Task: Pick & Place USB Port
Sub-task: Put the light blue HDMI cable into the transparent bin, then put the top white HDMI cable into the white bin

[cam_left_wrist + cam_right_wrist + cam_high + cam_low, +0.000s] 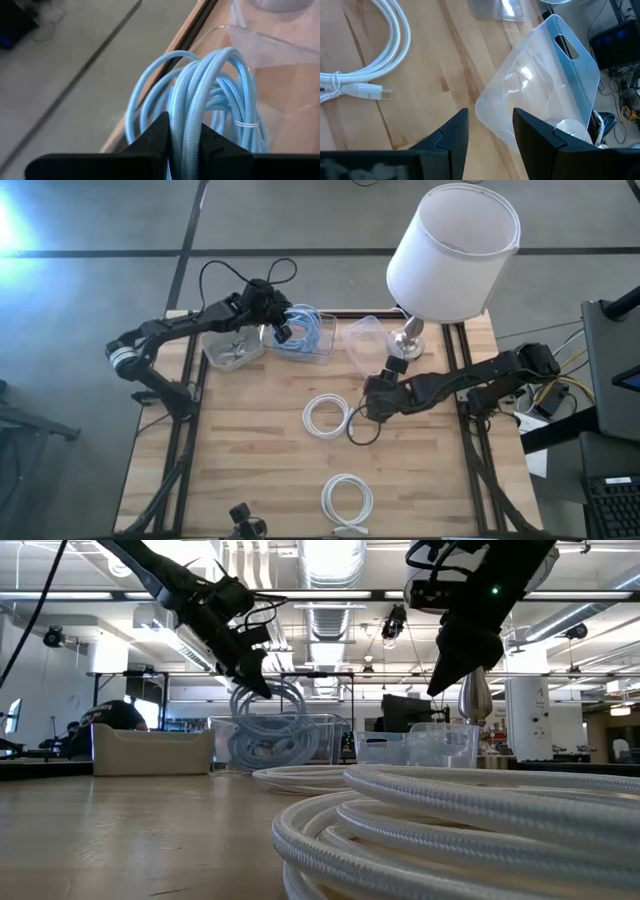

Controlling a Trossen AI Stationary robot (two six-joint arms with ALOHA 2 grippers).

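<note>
A light blue coiled USB cable (pixel 306 330) hangs over a clear bin (pixel 322 348) at the table's far side. My left gripper (pixel 185 131) is shut on it there (pixel 283 330). Two white coiled cables lie flat on the wood, one mid-table (pixel 327 416) and one near the front edge (pixel 347 498). My right gripper (pixel 490 117) is open and hovers just right of the mid-table white coil (pixel 372 404), touching nothing. Its wrist view shows that coil's USB plug (pixel 370 91). My left gripper pinches several strands of the blue coil's upper bend (pixel 186 112) between its two fingers (pixel 155 137), with the strands running along the fingers. The coil (pixel 268 725) hangs below the gripper, its lower loops inside the clear bin (pixel 300 745).
A grey-beige bin (pixel 232 346) with small parts stands left of the blue cable's bin. A clear plastic bin (pixel 545 90) lies in front of the right gripper. A lamp with a white shade (pixel 455 250) stands at the far right corner. A thin dark cable loop (pixel 362 432) lies below the right gripper.
</note>
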